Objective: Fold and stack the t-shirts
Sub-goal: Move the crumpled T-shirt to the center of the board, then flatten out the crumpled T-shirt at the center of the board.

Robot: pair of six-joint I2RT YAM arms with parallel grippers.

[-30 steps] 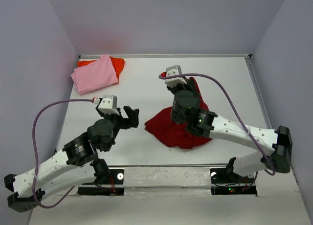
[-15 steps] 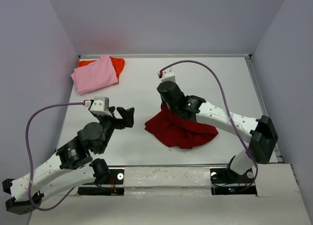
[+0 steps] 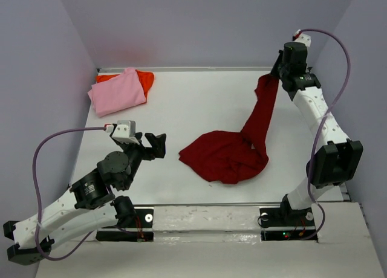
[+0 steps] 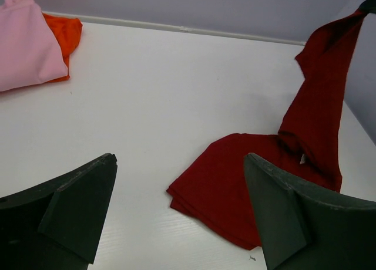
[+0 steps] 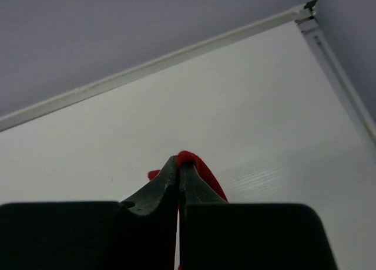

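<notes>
The dark crimson t-shirt (image 3: 227,156) lies bunched on the white table, one end drawn up and to the back right in a long strip (image 3: 264,106). My right gripper (image 3: 276,75) is shut on that raised end, high near the right wall; a fold of red cloth (image 5: 197,164) shows between its tips. In the left wrist view the same shirt (image 4: 247,188) lies ahead with its strip rising to the top right. My left gripper (image 3: 158,144) stands open just left of the shirt, holding nothing. The pink t-shirt (image 3: 118,92) lies folded on the orange-red t-shirt (image 3: 144,78) at the back left.
Grey walls close in the table on the left, back and right. A raised rail (image 3: 323,130) runs along the table's right edge. The arm bases (image 3: 139,220) sit at the near edge.
My right arm has swung up and to the back right, pulling one end of the crimson shirt with it into a long strip. The left gripper has drawn back slightly and opened a little wider.
</notes>
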